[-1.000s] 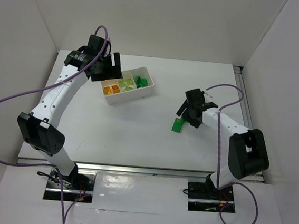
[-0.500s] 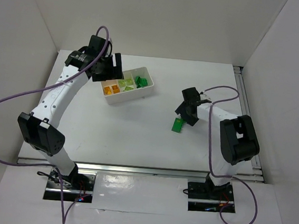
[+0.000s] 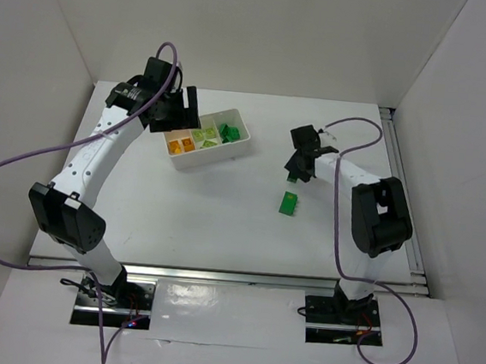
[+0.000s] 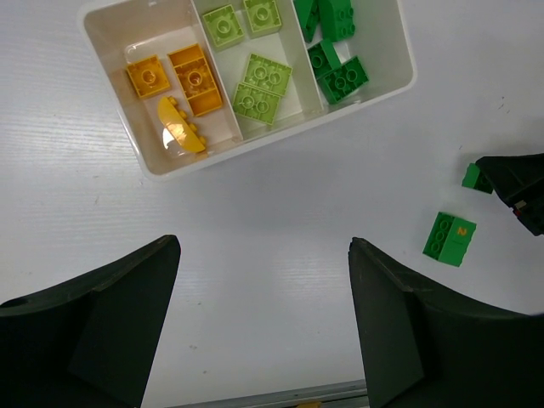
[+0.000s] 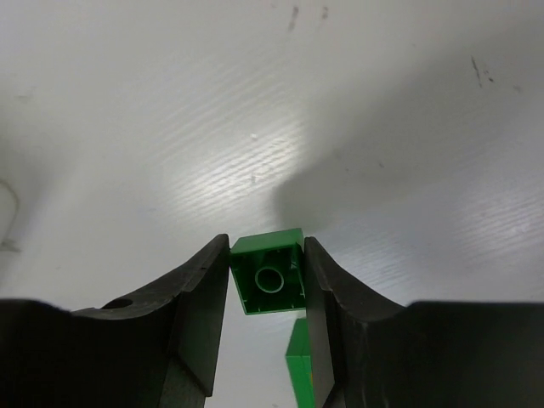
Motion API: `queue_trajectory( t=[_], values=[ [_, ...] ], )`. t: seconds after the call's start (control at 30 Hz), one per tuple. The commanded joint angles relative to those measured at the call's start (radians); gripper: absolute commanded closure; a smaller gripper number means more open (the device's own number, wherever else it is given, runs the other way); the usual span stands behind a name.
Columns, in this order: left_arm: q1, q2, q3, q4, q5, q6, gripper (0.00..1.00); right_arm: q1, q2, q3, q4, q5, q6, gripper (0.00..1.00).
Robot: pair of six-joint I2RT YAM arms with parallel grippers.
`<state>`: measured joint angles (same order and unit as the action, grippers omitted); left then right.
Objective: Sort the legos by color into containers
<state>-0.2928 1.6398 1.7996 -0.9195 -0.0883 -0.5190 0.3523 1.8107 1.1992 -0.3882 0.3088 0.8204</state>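
So, quick status from my end. My right gripper [image 5: 267, 248] is clenched on a small dark green brick [image 5: 270, 282], one finger pressed flat against each side of it. That's out past the dark-green end of the tray [image 4: 212, 158], well apart from it. A second dark green brick [image 4: 450, 239], a longer one with a little yellow mark on top, lies loose on the table [image 3: 222, 223] just beside the one I'm pinching, also well clear of the tray. Can't really tell from my views whether the pinched one is off the table or not.

My left gripper [image 4: 263, 314] hangs over the tray with its jaws spread wide and nothing between them.

Tray contents from up there: orange pieces [image 4: 194, 81] sit in one end compartment, two square ones plus a curved yellow bit. Lime bricks [image 4: 263, 85] fill the middle, four of them. A pile of dark green bricks [image 4: 340, 76] takes the other end, the one closest to my right gripper.
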Motion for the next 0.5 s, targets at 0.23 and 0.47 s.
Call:
queue_trajectory(
  t=[0.23,0.47],
  values=[
    [0.000,0.003,0.027,0.005,-0.031,0.027,0.10,0.138,0.012,0.277,0.054,-0.028,-0.237,0.73],
    [0.000,-0.009,0.027,0.005,-0.050,0.027,0.10,0.201,0.245,0.653,0.055,-0.053,-0.294,0.73]
  ],
)
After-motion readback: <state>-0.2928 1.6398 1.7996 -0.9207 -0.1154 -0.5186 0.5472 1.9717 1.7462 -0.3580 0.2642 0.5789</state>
